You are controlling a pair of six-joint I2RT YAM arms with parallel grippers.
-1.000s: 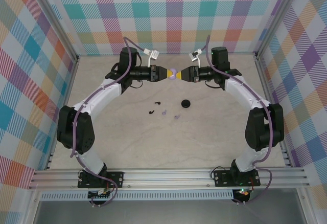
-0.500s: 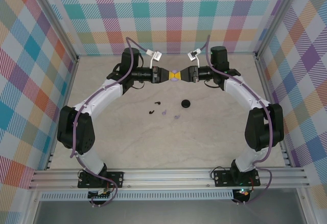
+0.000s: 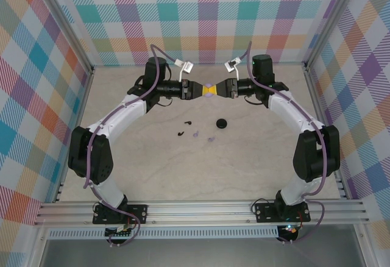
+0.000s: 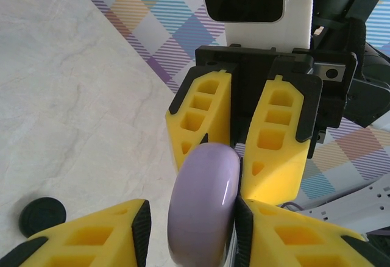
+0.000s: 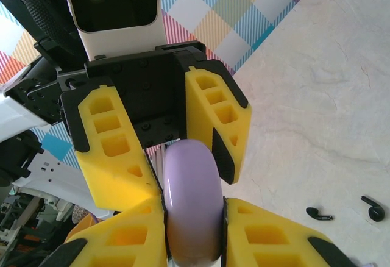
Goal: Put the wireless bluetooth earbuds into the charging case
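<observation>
Wireless bluetooth earbuds [image 3: 195, 134] lie loose on the table [image 3: 152, 169], outside both sets of jaws and well apart from them, on the side toward the arm bases. The black pair [image 3: 188, 122] lies a little to the left gripper's side of the spot where the two sets of jaws meet, one bud nearer the jaws and the other farther toward the bases. The lilac pair [image 3: 211, 139] lies just beside them, more or less in line with that meeting spot, too small in the top view for its stems to be made out. From the right wrist the two black buds [image 5: 318, 214] show on the table far below and to one side of the jaws. A round black case [image 3: 222, 123] rests near the earbuds, toward the right gripper's side, apart from every finger. Between the jaws themselves is a lilac case [image 4: 204, 200], held edge-on and clear of the table, with the two grippers facing each other tip to tip across it. The right gripper [image 5: 192, 230] is clamped on it, both yellow fingers [image 5: 262, 236] pressed to its flat sides. The left gripper [image 4: 194, 230] stands slightly parted around the same case: a strip of table shows between one pad [image 4: 141, 230] and the case's side, while the other pad seems to lie against it.
</observation>
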